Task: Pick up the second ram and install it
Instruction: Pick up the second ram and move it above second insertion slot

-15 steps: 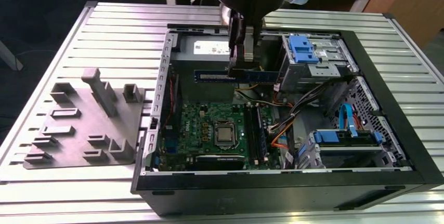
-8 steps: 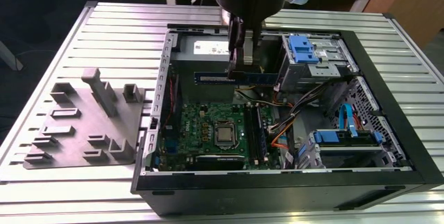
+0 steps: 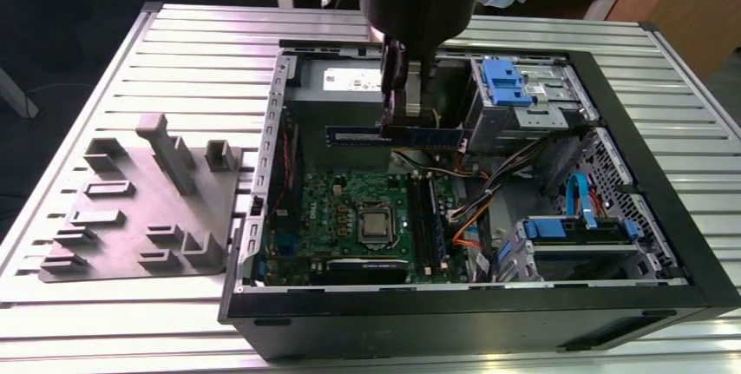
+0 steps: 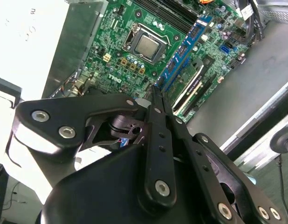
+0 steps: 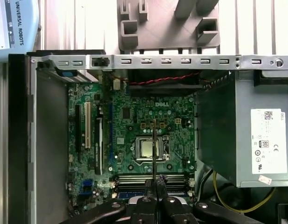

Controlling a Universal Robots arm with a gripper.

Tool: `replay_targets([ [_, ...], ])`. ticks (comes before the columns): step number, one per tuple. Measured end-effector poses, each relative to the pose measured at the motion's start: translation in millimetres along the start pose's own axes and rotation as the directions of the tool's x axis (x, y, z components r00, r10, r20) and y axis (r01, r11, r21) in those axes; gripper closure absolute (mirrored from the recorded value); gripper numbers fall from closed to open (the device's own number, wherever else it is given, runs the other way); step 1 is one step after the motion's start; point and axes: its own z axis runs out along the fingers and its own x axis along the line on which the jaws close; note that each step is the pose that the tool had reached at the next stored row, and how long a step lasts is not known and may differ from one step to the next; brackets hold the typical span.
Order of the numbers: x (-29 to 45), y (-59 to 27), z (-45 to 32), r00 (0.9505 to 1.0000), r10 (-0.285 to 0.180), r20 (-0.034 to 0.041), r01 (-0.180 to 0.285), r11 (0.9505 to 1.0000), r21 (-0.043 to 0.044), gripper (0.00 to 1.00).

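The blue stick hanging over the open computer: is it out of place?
Not really. The blue stick hangs level above the open case because the robot's hand is shut on its middle; it is not in a slot yet.

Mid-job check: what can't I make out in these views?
Middle of the ram: exterior view, covered by the gripper shut on it.
Chips on the ram: first wrist view, board seen edge-on.
Which slots are free: first wrist view, gripper partly covers them; exterior view, too small.
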Motion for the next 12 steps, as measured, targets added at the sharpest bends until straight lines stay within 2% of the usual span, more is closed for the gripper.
replay_targets([
  [5,-6.1,-1.1,6.2,1.0000,0.000,-0.0036,0.000,1.0000,-0.0033,0.92],
  [12,-8.0,-2.7,18.7,1.0000,0.001,-0.0037,-0.001,1.0000,-0.0070,0.92],
])
